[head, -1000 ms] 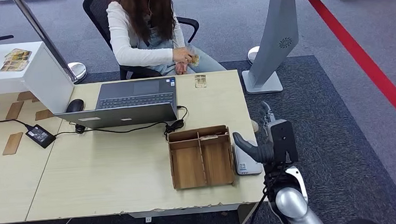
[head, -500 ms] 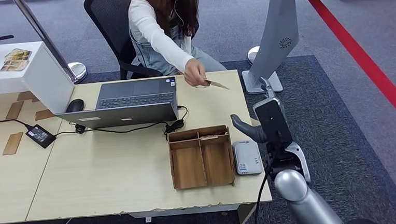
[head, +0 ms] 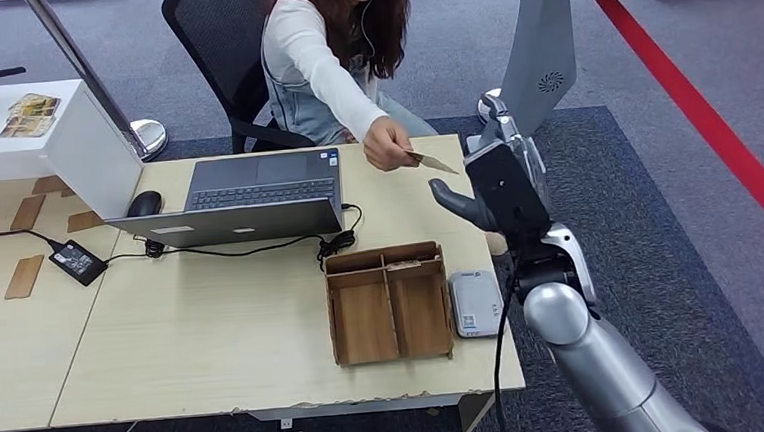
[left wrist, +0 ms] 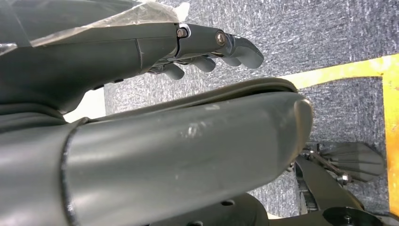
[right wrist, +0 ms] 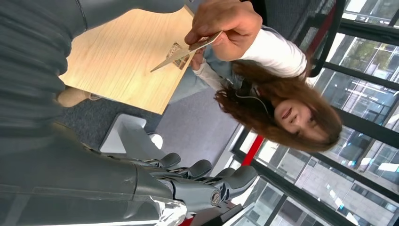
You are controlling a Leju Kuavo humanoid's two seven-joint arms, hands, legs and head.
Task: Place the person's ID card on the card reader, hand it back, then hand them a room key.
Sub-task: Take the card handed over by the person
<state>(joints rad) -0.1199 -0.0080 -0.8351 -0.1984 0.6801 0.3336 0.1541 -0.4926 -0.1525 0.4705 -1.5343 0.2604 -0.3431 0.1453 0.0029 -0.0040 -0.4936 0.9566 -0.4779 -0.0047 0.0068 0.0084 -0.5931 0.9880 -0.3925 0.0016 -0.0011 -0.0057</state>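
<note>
A seated person reaches across the table point(head: 214, 326), and their hand point(head: 386, 144) holds out a tan ID card point(head: 433, 161) by one end. My right hand point(head: 492, 194) is raised just right of the card with its thumb toward it, fingers apart, holding nothing. In the right wrist view the ID card point(right wrist: 186, 49) is clearly apart from my right hand's fingers point(right wrist: 202, 181). The grey card reader point(head: 475, 303) lies flat by the table's right edge, beside a wooden tray point(head: 387, 302). My left hand point(left wrist: 211, 47) hangs over carpet, empty.
An open laptop point(head: 246, 194), a mouse point(head: 144, 202) and a power adapter point(head: 78, 261) with cables sit on the table's left half. A grey kiosk stand point(head: 539, 66) rises behind my right hand. A white counter point(head: 43, 137) stands at far left.
My right hand has risen from beside the card reader and moved forward toward the person. The person has leaned in and stretched the card out toward it.
</note>
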